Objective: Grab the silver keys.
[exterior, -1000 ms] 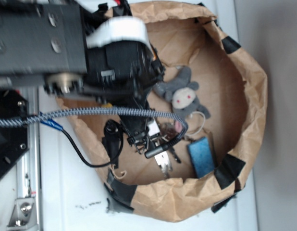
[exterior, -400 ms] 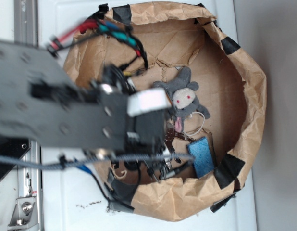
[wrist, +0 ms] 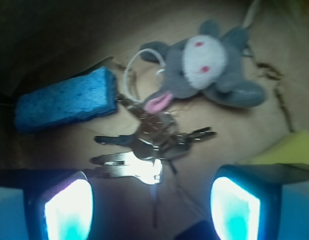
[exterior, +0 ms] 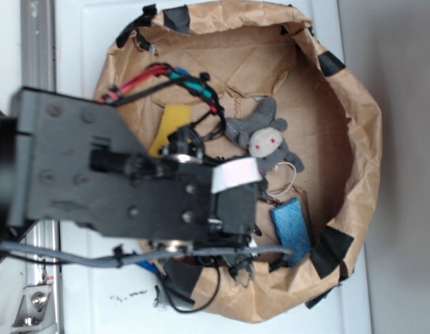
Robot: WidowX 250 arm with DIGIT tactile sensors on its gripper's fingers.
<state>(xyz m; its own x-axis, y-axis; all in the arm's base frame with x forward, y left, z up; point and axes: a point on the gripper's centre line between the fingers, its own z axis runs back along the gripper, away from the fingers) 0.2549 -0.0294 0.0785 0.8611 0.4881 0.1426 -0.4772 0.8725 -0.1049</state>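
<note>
1. Arm: black, blurred, fills the 9 o'clock half of the exterior view and hides the near floor of the bag; red, green and black wires run along its top; a grey cable passes under it.
2. Gripper: seen in the wrist view only as two pale, glowing fingers at 7 and 5 o'clock. They stand wide apart, released, with nothing between them.
3. Sponge: blue, rectangular, at 10 o'clock in the wrist view, lying flat on the bag floor; in the exterior view it sits at 4 o'clock, near the bag wall, just beyond the arm.
4. Keys: a bunch of silver and darker metal keys on a ring, at the centre of the wrist view, fanned out flat on the brown paper. They lie above the gap between the fingers, apart from both, beside the sponge's end and just below the mouse. One bright key points toward 8 o'clock. In the exterior view the arm hides them.
5. Wire ring: thin, pale, between sponge and mouse, with the mouse's pink ear at its lower end, touching the top of the keys.
6. Mouse: grey plush, white face, red eyes, at 1 o'clock in the wrist view.
7. Yellow piece: flat, partly under the arm in the exterior view.
8. Bag: brown paper, rolled rim, patched with black tape, holding all of the above.
</note>
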